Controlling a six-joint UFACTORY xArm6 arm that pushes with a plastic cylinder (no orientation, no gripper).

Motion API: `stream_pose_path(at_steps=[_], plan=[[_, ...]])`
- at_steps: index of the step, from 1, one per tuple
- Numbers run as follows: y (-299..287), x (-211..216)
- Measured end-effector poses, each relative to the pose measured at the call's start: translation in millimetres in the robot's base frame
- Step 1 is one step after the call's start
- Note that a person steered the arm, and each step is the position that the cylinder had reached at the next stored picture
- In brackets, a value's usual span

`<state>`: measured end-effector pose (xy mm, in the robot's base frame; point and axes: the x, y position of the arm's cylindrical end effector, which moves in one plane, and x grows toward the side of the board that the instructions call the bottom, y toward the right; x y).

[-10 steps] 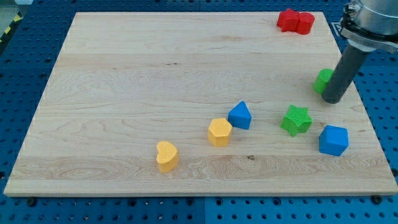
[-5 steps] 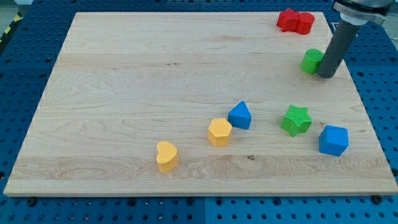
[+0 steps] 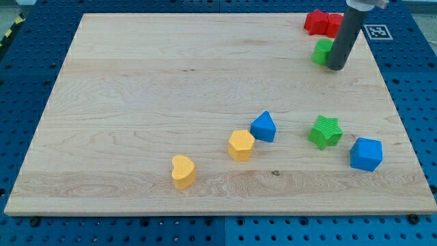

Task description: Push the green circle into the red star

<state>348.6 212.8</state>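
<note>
The green circle [image 3: 321, 52] lies near the view's top right, just below the red star [image 3: 315, 22], with a small gap between them. A second red block [image 3: 333, 24] touches the star on its right, partly hidden by my rod. My tip [image 3: 335, 67] rests on the board against the green circle's lower right side. The dark rod rises from the tip to the view's top edge.
A green star [image 3: 325, 132] and a blue block [image 3: 366, 154] lie at the lower right. A blue block [image 3: 263, 126], a yellow block [image 3: 241, 145] and a yellow heart [image 3: 183, 171] form a diagonal line in the lower middle. The wooden board's right edge [image 3: 391, 102] is close.
My tip has moved up and to the left, pushing the green circle from the right edge's middle toward the red star. The other blocks have not moved.
</note>
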Motion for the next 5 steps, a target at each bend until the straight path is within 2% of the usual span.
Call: stream_pose_path(at_steps=[3,5], plan=[[-52.6,-19.3],[-53.2,-44.4]])
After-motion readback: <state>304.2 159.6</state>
